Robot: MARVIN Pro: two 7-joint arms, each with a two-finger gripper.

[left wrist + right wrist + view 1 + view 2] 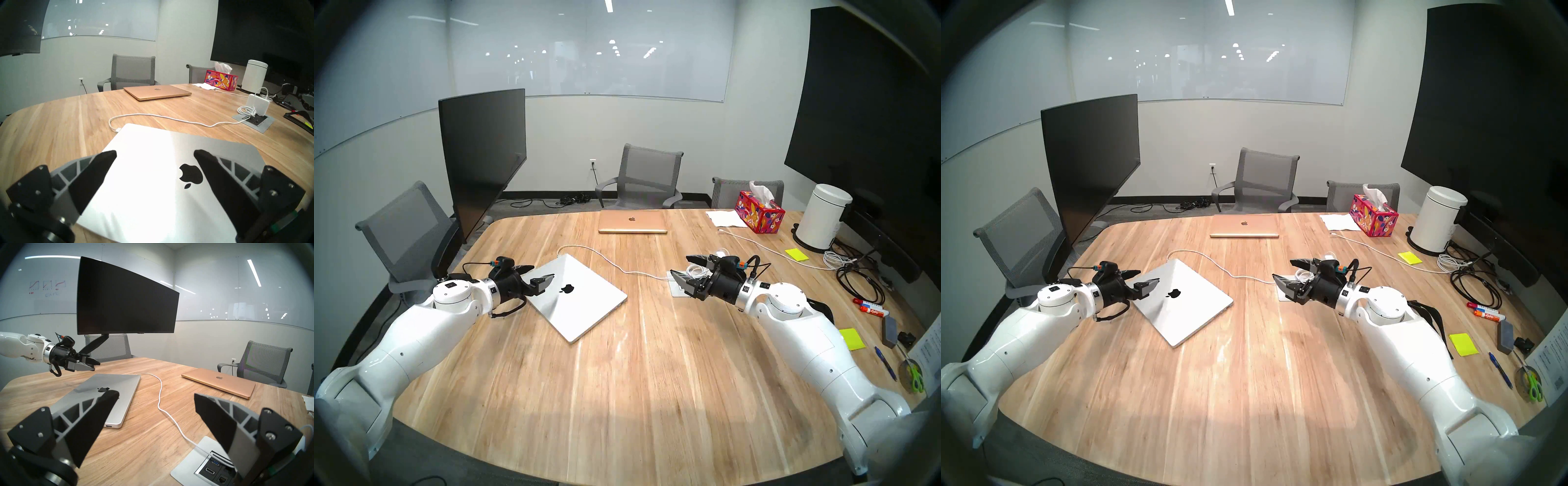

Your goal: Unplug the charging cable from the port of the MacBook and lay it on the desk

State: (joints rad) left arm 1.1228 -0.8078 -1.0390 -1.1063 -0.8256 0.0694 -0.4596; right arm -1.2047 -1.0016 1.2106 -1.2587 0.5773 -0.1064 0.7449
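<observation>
Item: cable (pixel 169 117), plugged into MacBook (pixel 572 298) far corner, trailing across bench (pixel 619 373). We hold left claw (pixel 155 153) open above the lid, likely approaching the plug; right claw (pixel 156 396) open, empty.

The port where the charging cable (pixel 163 117) meets the MacBook (pixel 153 169) is too small to make out; only the plug's end shows at the lid's far corner. In the head views the left pincer (pixel 540 274) covers the lid's near-left corner, and the right pincer (pixel 689 268) hides most of the white charger (pixel 258 104) and the desk socket plate (pixel 190 467) (both clearer from the left wrist). The right wrist view cuts that plate off at its bottom edge. Marker (pixel 872 309) labels stay unreadable.
</observation>
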